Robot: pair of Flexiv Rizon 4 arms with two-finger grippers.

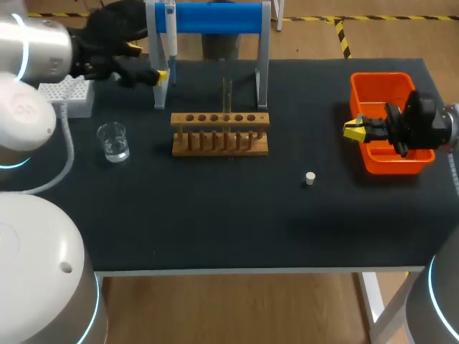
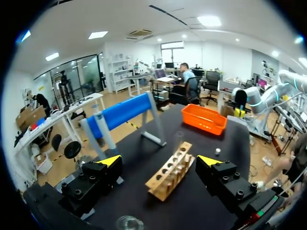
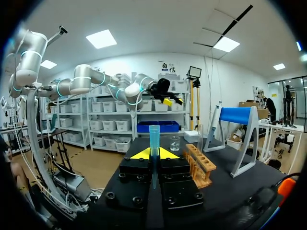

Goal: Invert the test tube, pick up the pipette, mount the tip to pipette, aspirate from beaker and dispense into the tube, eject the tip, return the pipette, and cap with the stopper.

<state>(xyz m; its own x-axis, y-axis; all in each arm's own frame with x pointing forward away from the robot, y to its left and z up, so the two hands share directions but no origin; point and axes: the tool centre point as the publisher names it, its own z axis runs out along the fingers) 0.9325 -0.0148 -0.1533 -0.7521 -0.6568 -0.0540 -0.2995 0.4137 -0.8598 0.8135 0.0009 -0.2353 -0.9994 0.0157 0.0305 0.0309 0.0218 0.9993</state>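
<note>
an orange bin (image 1: 380,77) sits at the black table's (image 1: 215,215) right edge, well apart from the wooden rack (image 1: 220,119).

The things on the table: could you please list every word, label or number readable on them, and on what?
None: no readable print shows on the wooden rack, the beaker, the orange bin, the tip box or the blue stand.

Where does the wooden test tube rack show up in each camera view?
Head view: the wooden rack sits mid-table, in front of the blue-barred stand.
Left wrist view: the rack lies just ahead of the open left gripper, beside the stand.
Right wrist view: the rack is ahead of the right gripper, between it and the stand.
Shared landmark: the blue-barred stand.
</note>
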